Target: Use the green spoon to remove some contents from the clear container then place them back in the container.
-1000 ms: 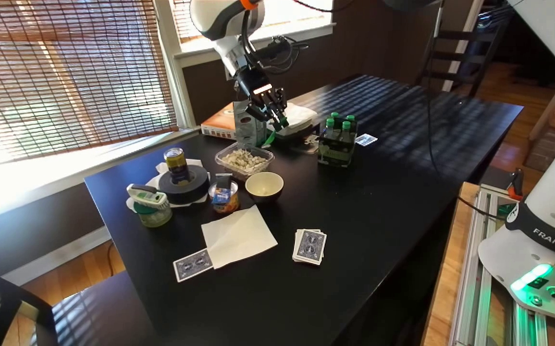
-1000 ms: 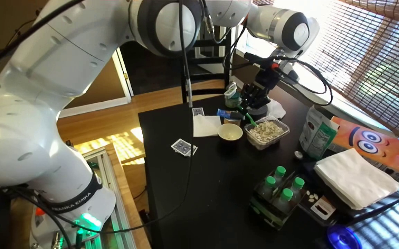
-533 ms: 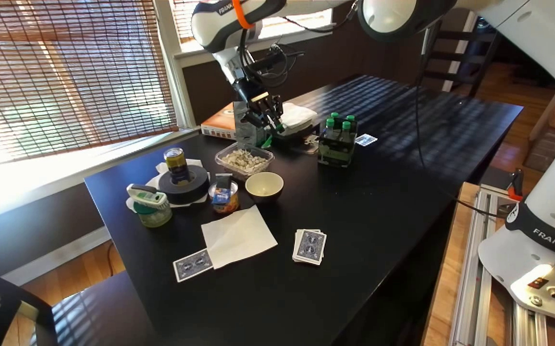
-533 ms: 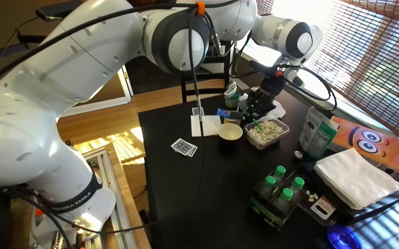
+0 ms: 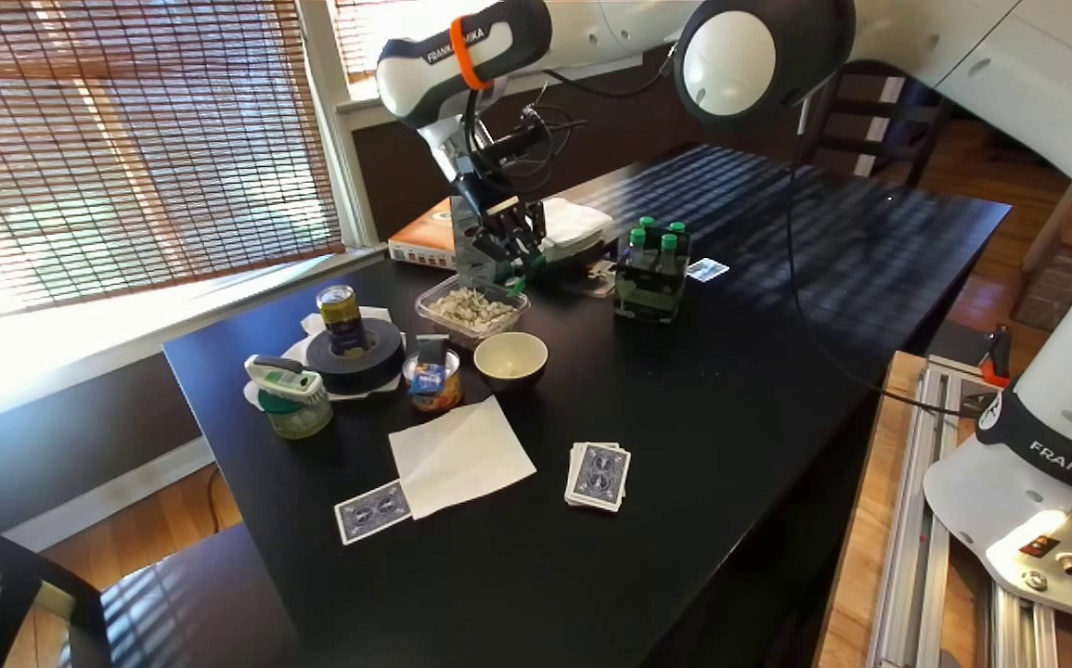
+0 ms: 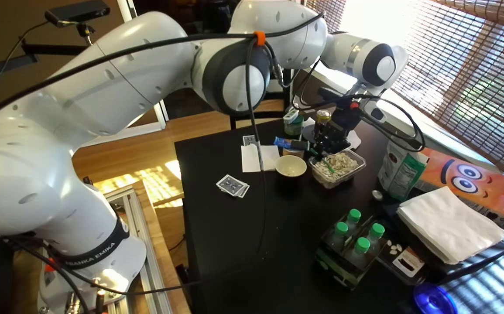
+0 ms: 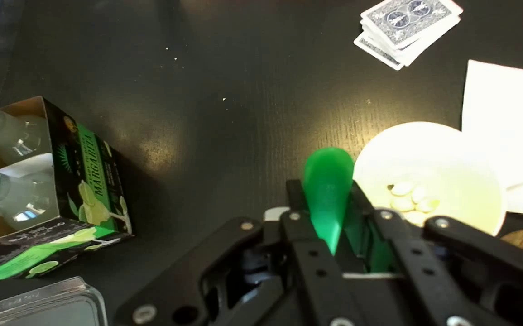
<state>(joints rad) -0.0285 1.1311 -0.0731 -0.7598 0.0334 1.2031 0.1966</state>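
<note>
Green and pinched in the claw [image 7: 327, 197], the spoon [image 7: 329, 174] slanted down toward the clear container [image 6: 330, 182] right of centre in an exterior view, probably held by its handle so that its far end could reach the seeds [image 6: 343, 161].

Sunlit woven blinds [image 5: 127, 139], wooden floor [image 6: 204, 126]

The spoon [image 7: 329, 185] is green, the cards [image 5: 600, 475] patterned blue-and-white.

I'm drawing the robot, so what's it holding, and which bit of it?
The gripper holds the green spoon by its handle; the handle's rounded end sticks out of the grip.
</note>
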